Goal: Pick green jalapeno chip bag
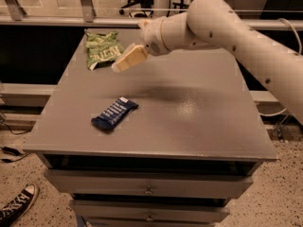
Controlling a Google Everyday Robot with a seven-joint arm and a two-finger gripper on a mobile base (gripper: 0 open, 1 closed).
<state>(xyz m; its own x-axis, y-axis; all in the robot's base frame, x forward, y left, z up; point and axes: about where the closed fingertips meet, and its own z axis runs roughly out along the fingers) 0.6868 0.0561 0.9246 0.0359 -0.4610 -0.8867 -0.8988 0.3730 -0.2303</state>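
The green jalapeno chip bag (102, 49) lies crumpled on the far left corner of the grey table (199, 117). My gripper (124, 61) hangs just right of the bag and a little nearer the camera, its cream finger (130, 58) pointing down and left toward the bag's right edge. It holds nothing that I can see. The white arm comes in from the upper right.
A dark blue bar wrapper (114, 113) with white print lies at the table's front left. Drawers (149, 188) sit under the tabletop. A rail runs behind the table, with office chairs beyond it. A sneaker (16, 207) is on the floor at lower left.
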